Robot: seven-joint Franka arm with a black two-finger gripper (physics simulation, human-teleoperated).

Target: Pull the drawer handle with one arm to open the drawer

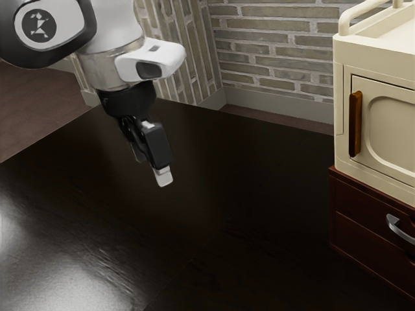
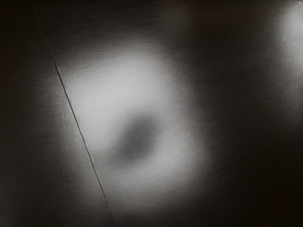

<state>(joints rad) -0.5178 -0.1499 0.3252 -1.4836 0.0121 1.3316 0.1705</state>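
In the exterior view my gripper (image 1: 153, 166) hangs above the dark table, pointing down and slightly toward the view's right. It stands open, its two fingers apart with nothing between them. At the exterior view's right edge is a dark red-brown drawer unit (image 1: 356, 230) with a curved silver handle (image 1: 396, 227) on its upper front. The handle is partly cut off by the picture's edge. A wide stretch of table separates the gripper from it. The drawer's visible front looks flush with the unit.
A cream cabinet (image 1: 342, 146) with a brown upright handle (image 1: 355, 124) and a railed top sits on the drawer unit. The dark table (image 1: 246, 214) spreads between arm and furniture. In the wrist view the tabletop (image 2: 227, 123) has bright reflections and a thin seam. A brick wall stands behind.
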